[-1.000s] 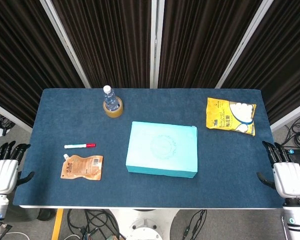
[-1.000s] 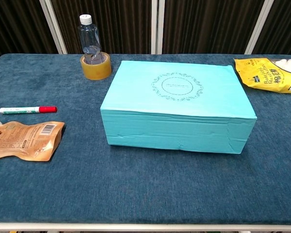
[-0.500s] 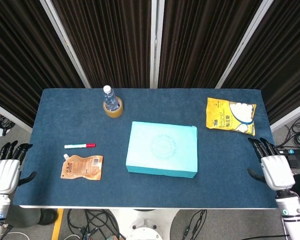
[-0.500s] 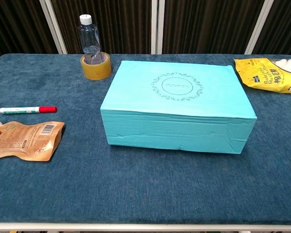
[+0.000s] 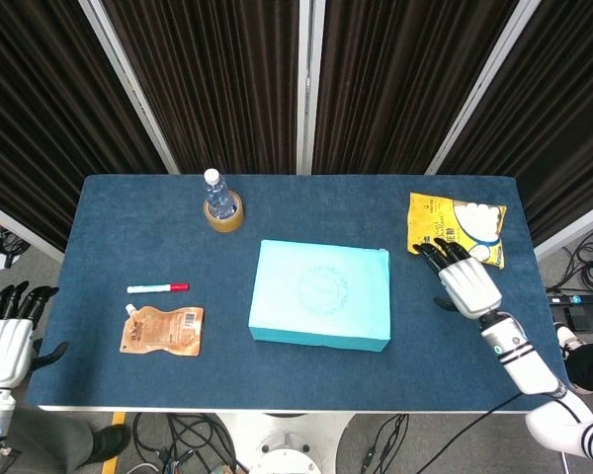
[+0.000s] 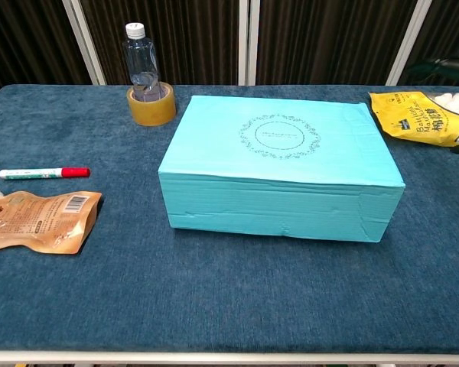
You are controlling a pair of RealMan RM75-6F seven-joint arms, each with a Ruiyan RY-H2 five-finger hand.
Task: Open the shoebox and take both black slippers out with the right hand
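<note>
Lying closed, centre: shoebox [image 5: 320, 307]
Right of it: right hand [image 5: 464, 280], fingers apart, holding nothing, beside snack bag [image 5: 457, 228]
Left of it: marker [image 5: 158, 288], pouch [image 5: 162, 330]
Behind-left: bottle [image 5: 216, 194] in tape roll [image 5: 223, 214]
Far left, off table: left hand [image 5: 7, 341], fingers spread, ungrasping

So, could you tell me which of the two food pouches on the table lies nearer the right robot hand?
The yellow pouch at the far right; the right robot hand hovers by its near edge. The brown spouted pouch lies at the left.

snack bag [image 5: 459, 228] right of shoebox [image 5: 321, 294]
</note>
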